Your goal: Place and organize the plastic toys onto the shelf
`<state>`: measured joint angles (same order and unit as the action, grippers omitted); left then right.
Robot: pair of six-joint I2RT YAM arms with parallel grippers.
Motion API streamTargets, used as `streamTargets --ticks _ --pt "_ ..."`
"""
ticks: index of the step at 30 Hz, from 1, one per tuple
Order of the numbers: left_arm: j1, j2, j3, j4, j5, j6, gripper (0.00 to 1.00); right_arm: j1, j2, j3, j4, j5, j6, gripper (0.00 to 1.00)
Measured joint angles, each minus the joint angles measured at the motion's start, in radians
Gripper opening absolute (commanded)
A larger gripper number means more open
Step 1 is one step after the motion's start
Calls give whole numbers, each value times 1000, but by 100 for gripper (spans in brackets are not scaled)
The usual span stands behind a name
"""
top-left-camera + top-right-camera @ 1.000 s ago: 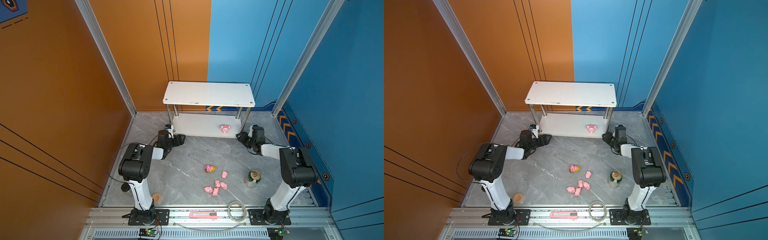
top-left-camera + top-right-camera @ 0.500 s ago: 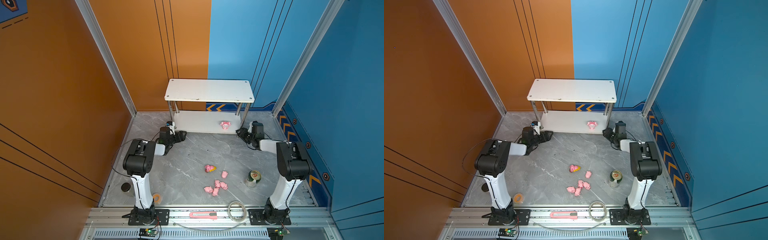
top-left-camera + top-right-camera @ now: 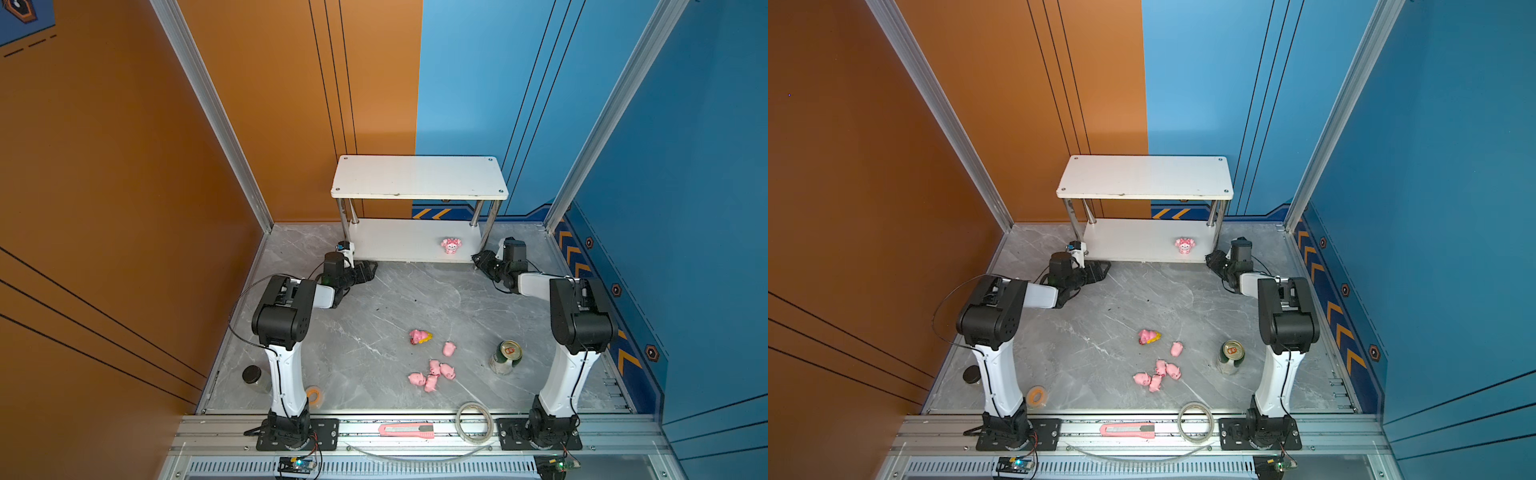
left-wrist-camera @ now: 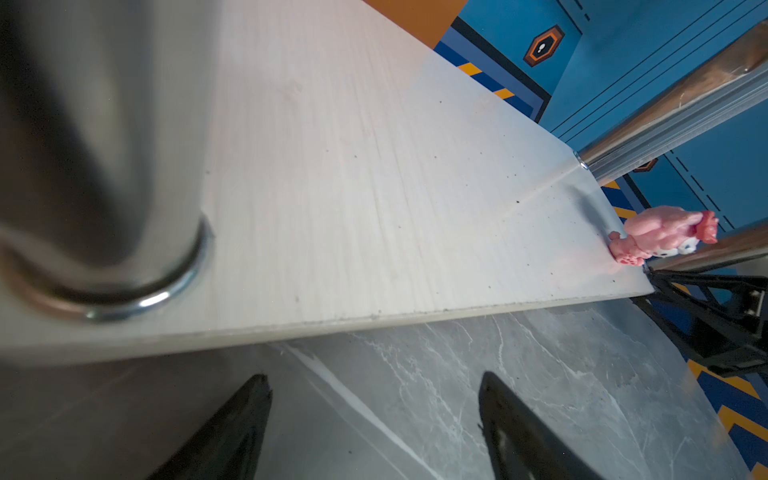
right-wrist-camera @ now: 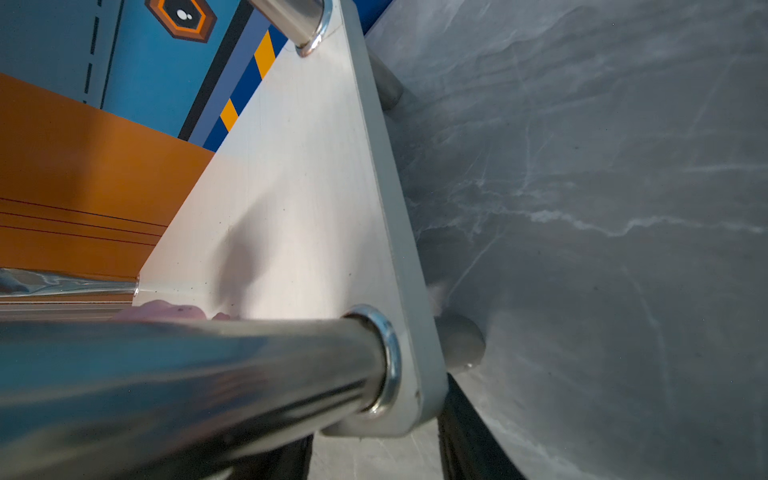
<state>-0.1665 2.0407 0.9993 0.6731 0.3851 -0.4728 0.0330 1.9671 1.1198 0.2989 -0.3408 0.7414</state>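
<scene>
The white two-tier shelf (image 3: 419,176) (image 3: 1144,176) stands at the back wall. A pink-white figurine (image 3: 450,245) (image 4: 660,232) sits on its lower tier near the right leg. On the floor lie a pink-yellow figurine (image 3: 419,336) and several tiny pink pigs (image 3: 415,378). My left gripper (image 3: 368,268) (image 4: 374,386) is open at the shelf's front left corner, with only floor between its fingers. My right gripper (image 3: 478,259) (image 5: 374,440) is part open on the lower board's front right corner; the chrome leg (image 5: 187,374) hides one finger.
A green can (image 3: 505,357) stands right of the pigs. A pink utility knife (image 3: 406,430) and a coil of clear tube (image 3: 475,422) lie at the front rail. A tape roll (image 3: 315,395) and a black-lidded jar (image 3: 253,376) sit by the left arm's base.
The shelf has slid back toward the rear wall, and both grippers have moved back with it at its front corners. The toys on the floor have not moved.
</scene>
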Motion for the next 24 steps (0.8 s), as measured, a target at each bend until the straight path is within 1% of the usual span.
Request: streamTargets --ticks 6,24 --pt "-7 9 57 -5 11 0 81 -2 21 34 -17 -4 0 48" --pt "-13 87 155 -23 32 -1 81 -7 79 110 -21 -24 0 48"
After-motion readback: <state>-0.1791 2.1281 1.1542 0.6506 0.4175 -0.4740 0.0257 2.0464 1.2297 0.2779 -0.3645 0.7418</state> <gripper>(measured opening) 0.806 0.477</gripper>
